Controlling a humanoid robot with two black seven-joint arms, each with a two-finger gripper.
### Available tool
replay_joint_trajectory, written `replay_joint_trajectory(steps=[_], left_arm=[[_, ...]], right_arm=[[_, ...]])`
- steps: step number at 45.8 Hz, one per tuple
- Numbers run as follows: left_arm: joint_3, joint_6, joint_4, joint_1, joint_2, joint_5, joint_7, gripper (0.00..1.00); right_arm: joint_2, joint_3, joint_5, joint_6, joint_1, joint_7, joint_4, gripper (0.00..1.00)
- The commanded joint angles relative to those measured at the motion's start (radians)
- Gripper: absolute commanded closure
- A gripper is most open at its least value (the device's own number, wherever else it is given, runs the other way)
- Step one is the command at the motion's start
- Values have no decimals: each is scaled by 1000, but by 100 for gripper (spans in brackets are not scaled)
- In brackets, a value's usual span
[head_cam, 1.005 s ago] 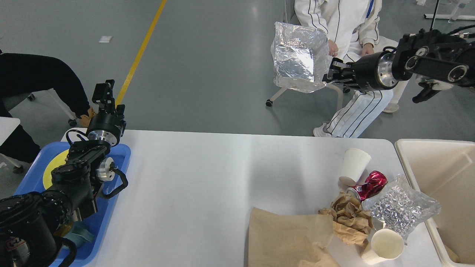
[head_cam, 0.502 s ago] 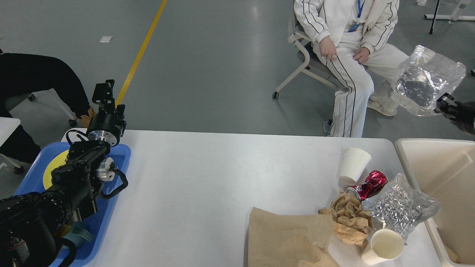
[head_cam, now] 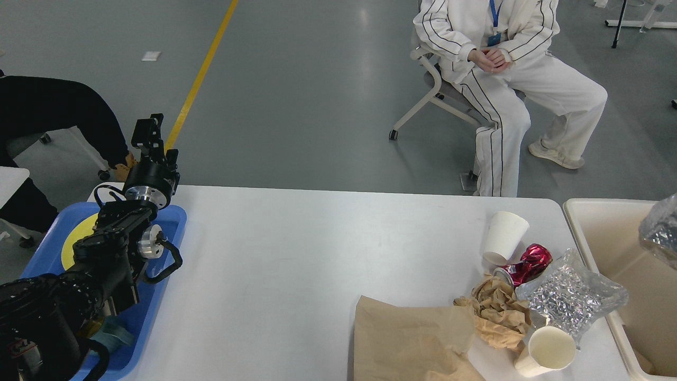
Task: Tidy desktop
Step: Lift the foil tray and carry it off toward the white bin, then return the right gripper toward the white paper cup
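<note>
The white desktop holds a cluster of litter at its right front. There is a white paper cup, a crushed red can, crumpled brown paper, a flat brown paper bag, a silver foil bag and a second white cup lying on its side. Another silver foil bag shows partly at the right edge, above the beige bin. My right gripper is out of view. My left gripper hangs above the far end of the blue tray, dark and small.
The blue tray at the left holds a yellow plate and a teal item, mostly under my left arm. A seated person in white is beyond the table. Another person in black sits at the far left.
My right arm swung the silver foil bag from high over the far floor to the right and down. The arm has left the view and the bag now shows over the bin. The left arm is still.
</note>
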Motion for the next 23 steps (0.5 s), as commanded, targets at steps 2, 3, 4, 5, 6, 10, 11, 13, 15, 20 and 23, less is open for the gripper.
replay_joint_trajectory(steps=[2, 3, 4, 5, 6, 10, 11, 13, 15, 20, 23], left_arm=[[0, 0, 0, 0, 0, 0, 0, 3], [0, 0, 0, 0, 0, 0, 0, 3], [-2, 0, 0, 0, 0, 0, 0, 3], [0, 0, 0, 0, 0, 0, 0, 3], [0, 0, 0, 1, 0, 0, 0, 3], [-2, 0, 0, 0, 0, 0, 0, 3], [0, 0, 0, 0, 0, 0, 0, 3], [0, 0, 0, 0, 0, 0, 0, 3], [0, 0, 0, 0, 0, 0, 0, 3], [0, 0, 0, 0, 0, 0, 0, 3], [0, 0, 0, 0, 0, 0, 0, 3]], right_arm=[[18, 0, 6, -48, -72, 1, -4, 0], [21, 0, 6, -48, -75, 1, -4, 0], [23, 0, 6, -48, -78, 1, -4, 0], [24, 0, 6, -48, -78, 1, -4, 0], [27, 0, 6, -48, -78, 1, -4, 0], [64, -3, 8, -45, -67, 1, 7, 0], [75, -6, 8, -44, -63, 2, 10, 0], [96, -9, 8, -44, -38, 2, 21, 0], [105, -21, 9, -42, 17, 2, 36, 0], [122, -70, 14, 5, 140, 2, 110, 0], [147, -110, 14, 69, 221, 1, 130, 0]])
